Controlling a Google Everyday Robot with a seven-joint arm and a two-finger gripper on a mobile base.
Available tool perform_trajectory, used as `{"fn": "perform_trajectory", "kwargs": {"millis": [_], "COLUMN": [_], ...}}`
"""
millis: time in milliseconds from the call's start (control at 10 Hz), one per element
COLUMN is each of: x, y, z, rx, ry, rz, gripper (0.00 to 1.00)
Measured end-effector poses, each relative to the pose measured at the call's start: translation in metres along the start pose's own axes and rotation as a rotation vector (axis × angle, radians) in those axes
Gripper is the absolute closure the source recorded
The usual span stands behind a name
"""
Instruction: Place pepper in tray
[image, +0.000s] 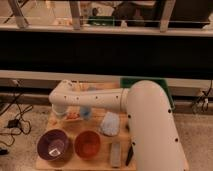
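Hanging low over the wooden table's (70, 129) left side, the gripper (66, 113) is masked by the white wrist; whether it is spread or pressed together cannot be told. Right at it is a small orange-red sliver, judged to be the pepper (74, 116), elongated and partly hidden. Recommended: with the pepper pinched across its narrow width, lift above the purple bowl (52, 145), and carry it right to the green tray (168, 95), well apart behind the arm.

purple bowl (54, 145) front left, orange bowl (87, 144) beside it; light-blue cloth (109, 124) behind; grey block (115, 154) right.
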Motion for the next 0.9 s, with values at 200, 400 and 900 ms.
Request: {"fn": "perform_trajectory", "kwargs": {"millis": [200, 400, 900], "x": [-0.008, -0.014, -0.015], "y": [0.002, 0.003, -0.002], "z": [-0.021, -0.043, -0.099], "rx": [0.032, 0.062, 0.158], "ry": [-0.033, -0.056, -0.078], "rz": [-0.008, -0.013, -0.021], "gripper": [1.00, 1.00, 1.00]}}
